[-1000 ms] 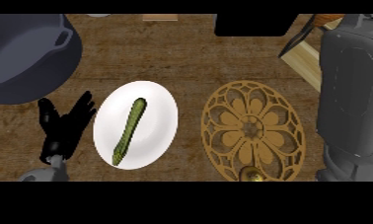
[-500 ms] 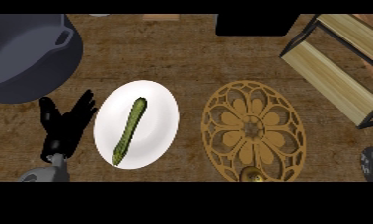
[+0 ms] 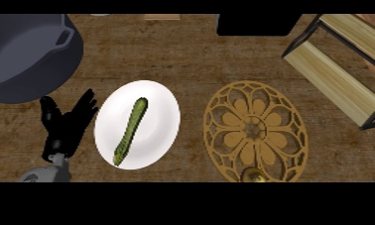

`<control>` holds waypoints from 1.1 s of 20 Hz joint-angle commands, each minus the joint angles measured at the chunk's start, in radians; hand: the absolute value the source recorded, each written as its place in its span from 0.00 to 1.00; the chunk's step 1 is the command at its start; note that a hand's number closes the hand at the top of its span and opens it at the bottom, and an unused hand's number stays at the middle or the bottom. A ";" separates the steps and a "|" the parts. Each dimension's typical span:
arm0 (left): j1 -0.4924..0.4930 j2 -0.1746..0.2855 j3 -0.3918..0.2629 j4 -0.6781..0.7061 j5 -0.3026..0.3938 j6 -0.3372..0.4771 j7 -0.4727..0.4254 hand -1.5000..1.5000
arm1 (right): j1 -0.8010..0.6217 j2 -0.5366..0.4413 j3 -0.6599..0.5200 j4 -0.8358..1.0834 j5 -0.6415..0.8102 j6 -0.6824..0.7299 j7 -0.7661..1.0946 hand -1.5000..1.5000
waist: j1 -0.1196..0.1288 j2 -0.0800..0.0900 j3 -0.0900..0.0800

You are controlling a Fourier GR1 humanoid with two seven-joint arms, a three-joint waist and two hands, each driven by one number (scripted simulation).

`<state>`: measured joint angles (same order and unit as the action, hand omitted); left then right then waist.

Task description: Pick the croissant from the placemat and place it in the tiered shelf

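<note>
Left hand (image 3: 66,130) sat open, fingers up, just beside the white plate (image 3: 157,105) with a green asparagus spear (image 3: 130,131) on it. Gold flower-pattern placemat (image 3: 255,130) was next over, wooden tiered shelf (image 3: 330,76) top right, big grey pot (image 3: 33,55) top left.

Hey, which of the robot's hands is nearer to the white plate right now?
Left. The left hand rests open, fingers up, just left of the white plate; the right hand is not in view.

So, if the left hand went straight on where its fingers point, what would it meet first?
Probably the dark grey pot: the left hand points up the view toward its near rim. Depth is unclear.
</note>
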<state>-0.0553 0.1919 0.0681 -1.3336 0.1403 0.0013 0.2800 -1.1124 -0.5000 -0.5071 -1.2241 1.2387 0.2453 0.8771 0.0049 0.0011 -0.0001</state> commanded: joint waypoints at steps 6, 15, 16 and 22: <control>-0.034 0.002 0.001 -0.056 -0.013 0.023 0.079 0.50 | 0.092 -0.092 -0.024 0.153 -0.062 -0.128 -0.110 1.00 | 0.000 0.000 0.000; 0.014 -0.006 0.010 0.021 -0.019 -0.027 -0.017 0.50 | 0.031 -0.143 0.030 0.352 -0.066 -0.272 -0.165 1.00 | 0.007 0.002 0.000; 0.001 0.006 0.019 -0.061 0.008 -0.022 0.060 0.50 | 0.055 -0.189 -0.018 0.366 -0.117 -0.281 -0.251 1.00 | 0.008 0.001 0.000; 0.021 0.012 0.031 0.015 -0.012 -0.051 -0.026 0.50 | 0.036 -0.156 0.064 0.326 -0.117 -0.240 -0.191 1.00 | 0.001 -0.001 0.000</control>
<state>-0.0480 0.1854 0.0819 -1.3421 0.1235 -0.0201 0.2839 -1.0726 -0.6495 -0.4730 -0.8647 1.1383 -0.0335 0.6760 0.0103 0.0021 0.0001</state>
